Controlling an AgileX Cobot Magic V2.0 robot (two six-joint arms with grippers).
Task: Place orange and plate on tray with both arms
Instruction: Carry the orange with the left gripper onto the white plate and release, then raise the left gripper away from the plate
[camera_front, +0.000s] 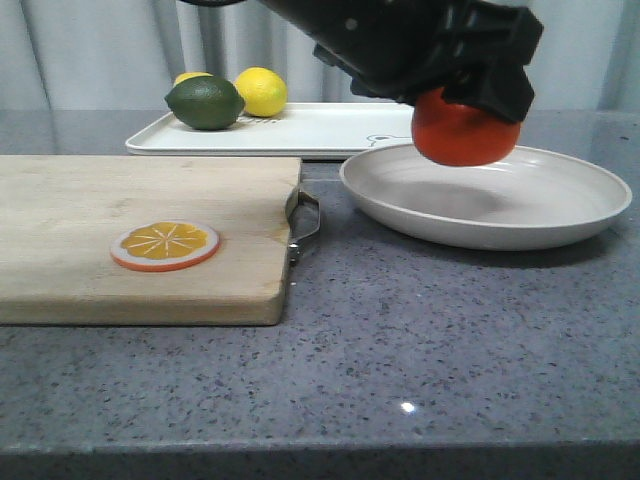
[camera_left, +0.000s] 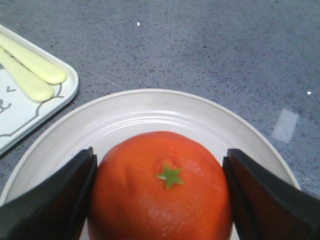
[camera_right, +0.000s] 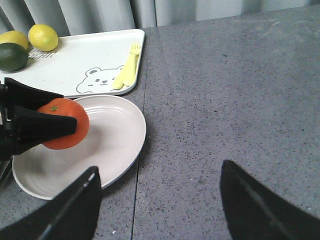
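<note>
My left gripper (camera_front: 470, 110) is shut on the orange (camera_front: 464, 132), a glossy deep-orange fruit with a green star stem (camera_left: 170, 176), and holds it just above the plate (camera_front: 560, 215). The off-white plate sits on the grey counter, right of the cutting board. In the right wrist view the orange (camera_right: 65, 131) hangs over the plate (camera_right: 110, 145). The white tray (camera_front: 320, 130) with a bear drawing (camera_right: 97, 80) lies behind the plate. My right gripper (camera_right: 160, 200) is open and empty over bare counter beside the plate's rim; it does not show in the front view.
A wooden cutting board (camera_front: 100, 230) with a metal handle (camera_front: 305, 225) holds a flat orange slice disc (camera_front: 165, 245). On the tray stand a green lime (camera_front: 205, 102) and two yellow lemons (camera_front: 262, 90), and pale yellow cutlery (camera_right: 127, 70).
</note>
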